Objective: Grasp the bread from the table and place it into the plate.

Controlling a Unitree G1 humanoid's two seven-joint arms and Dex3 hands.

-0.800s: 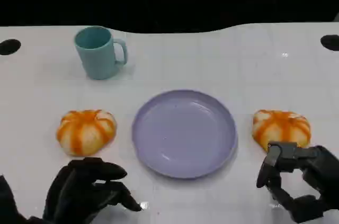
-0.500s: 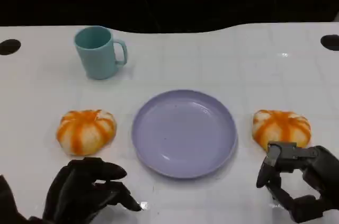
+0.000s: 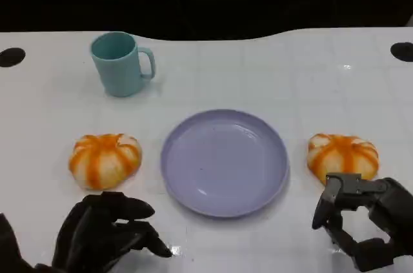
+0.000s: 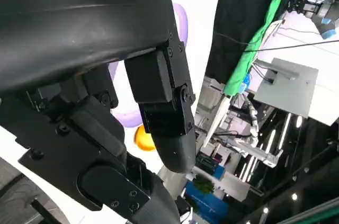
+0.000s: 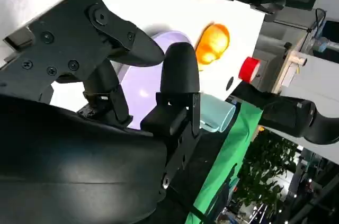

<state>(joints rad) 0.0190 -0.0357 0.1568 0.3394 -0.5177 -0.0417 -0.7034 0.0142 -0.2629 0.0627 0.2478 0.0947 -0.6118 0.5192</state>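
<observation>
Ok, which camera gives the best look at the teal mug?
The head view: the teal mug stands whole and upright on the white table, handle toward the robot's right. The right wrist view catches just part of it behind the right hand's fingers.

This looks like a robotics lab or test workshop, not a home. The white table (image 3: 303, 73) is a bare work surface with a faint grid and black round holes at its far corners, set against a black backdrop. The left wrist view shows, beyond the table, a green cloth (image 4: 259, 33) hanging beside a black curtain (image 4: 238, 17), loose cables (image 4: 275, 44), a grey metal box (image 4: 288, 89) on a stand, racks with strip lights (image 4: 265, 155) and blue crates (image 4: 209, 203). The right wrist view shows a red round button (image 5: 249, 69), pale cabinets (image 5: 312, 83) and a leafy plant (image 5: 259, 176).
</observation>
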